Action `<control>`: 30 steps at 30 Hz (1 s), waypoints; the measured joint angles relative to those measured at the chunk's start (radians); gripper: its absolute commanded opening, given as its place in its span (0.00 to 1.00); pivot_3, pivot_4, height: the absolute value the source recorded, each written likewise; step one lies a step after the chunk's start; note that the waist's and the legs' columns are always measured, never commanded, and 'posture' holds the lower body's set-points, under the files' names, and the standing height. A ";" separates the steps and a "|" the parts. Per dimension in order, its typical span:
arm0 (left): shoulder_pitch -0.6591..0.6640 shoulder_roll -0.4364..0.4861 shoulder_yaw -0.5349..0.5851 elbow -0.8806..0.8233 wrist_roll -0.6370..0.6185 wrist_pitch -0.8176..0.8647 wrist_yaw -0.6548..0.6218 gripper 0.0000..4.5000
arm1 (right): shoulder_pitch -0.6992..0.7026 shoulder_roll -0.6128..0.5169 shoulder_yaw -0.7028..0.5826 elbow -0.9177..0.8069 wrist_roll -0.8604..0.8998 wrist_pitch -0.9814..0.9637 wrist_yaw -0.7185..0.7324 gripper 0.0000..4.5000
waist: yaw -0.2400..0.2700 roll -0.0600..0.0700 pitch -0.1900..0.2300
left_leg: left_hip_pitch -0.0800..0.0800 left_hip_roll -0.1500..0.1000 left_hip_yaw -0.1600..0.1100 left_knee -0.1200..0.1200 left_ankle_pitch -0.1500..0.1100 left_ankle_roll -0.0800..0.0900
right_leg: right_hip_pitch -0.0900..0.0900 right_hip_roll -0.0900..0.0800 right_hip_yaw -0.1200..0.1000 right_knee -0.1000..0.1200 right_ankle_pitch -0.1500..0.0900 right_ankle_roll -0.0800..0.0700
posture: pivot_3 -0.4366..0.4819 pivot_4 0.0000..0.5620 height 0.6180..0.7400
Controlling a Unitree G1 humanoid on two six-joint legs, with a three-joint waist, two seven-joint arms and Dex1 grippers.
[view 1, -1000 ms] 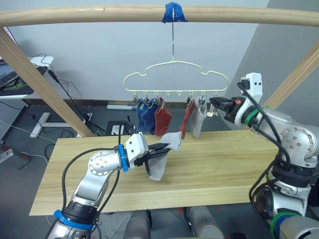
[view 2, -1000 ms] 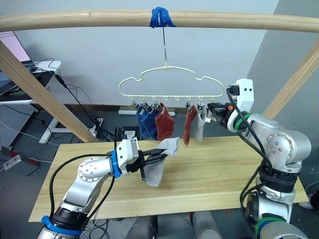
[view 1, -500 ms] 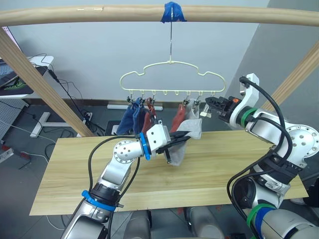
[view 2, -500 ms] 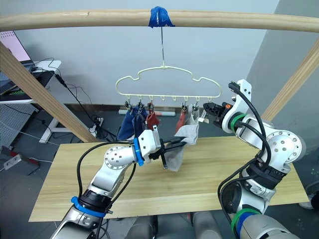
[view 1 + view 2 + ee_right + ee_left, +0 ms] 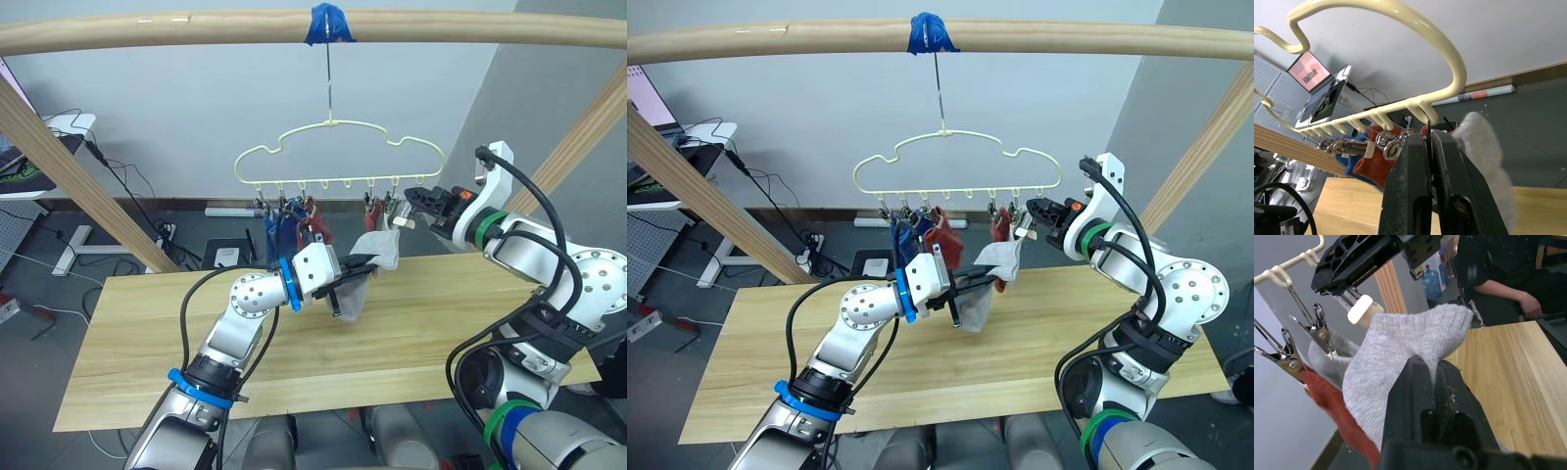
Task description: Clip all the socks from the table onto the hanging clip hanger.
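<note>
Grey walls and a dark floor back the wooden beam [image 5: 294, 27], where your clip hanger [image 5: 338, 149] hangs by its hook from a wrap of blue tape [image 5: 324, 22], above the far edge of the table [image 5: 176, 333]. Your left gripper [image 5: 364, 267] is clamped tight on a light grey sock [image 5: 373, 253], lifted off the planks just below the hanger's right end; the sock's long axis runs slantwise, one end raised toward the last clips, the other drooping toward the table. Your right gripper [image 5: 415, 202] sits at that same end of the hanger.

From the head views you see blue socks [image 5: 905, 233] and rust red socks [image 5: 941, 233] already pinned along the clip row, left of the held sock.

Your left wrist view adds what the head views miss: the grey sock folded over your closed fingers [image 5: 1415, 396], metal clips [image 5: 1320, 337] beside it, the right gripper's black fingers [image 5: 1359, 259] above the sock, and a person in dark clothing [image 5: 1498, 269] seated beyond the table.

Your right wrist view shows its own two fingers [image 5: 1413, 191] pinched together on the wire of the last clip [image 5: 1428, 132] under the hanger's pale yellow loop, the grey sock just beside them, and a laptop [image 5: 1320, 90] on a desk behind.
</note>
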 measured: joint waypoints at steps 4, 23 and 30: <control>-0.010 -0.015 -0.012 0.009 0.006 -0.002 0.013 0.00 | 0.001 0.001 -0.001 0.002 0.034 0.000 -0.033 0.00 | 0.000 0.000 0.000 | 0.000 0.000 0.000 0.000 0.000 0.000 | 0.000 0.000 0.000 0.000 0.000 0.000 | 0.28 0.33 1.00; -0.073 -0.041 -0.015 0.079 0.022 -0.024 0.074 0.00 | 0.018 0.000 0.002 0.019 0.151 0.000 -0.131 0.00 | -0.001 0.000 0.000 | -0.001 0.000 0.000 0.000 0.000 0.000 | 0.000 0.000 0.000 -0.001 0.000 0.000 | 0.28 0.32 1.00; -0.085 -0.044 -0.015 0.085 0.021 -0.026 0.074 0.00 | 0.018 -0.003 0.004 0.020 0.170 0.000 -0.137 0.15 | -0.001 0.000 0.000 | -0.001 0.000 0.000 0.000 0.000 0.000 | 0.000 0.000 0.000 -0.001 0.000 0.000 | 0.28 0.32 1.00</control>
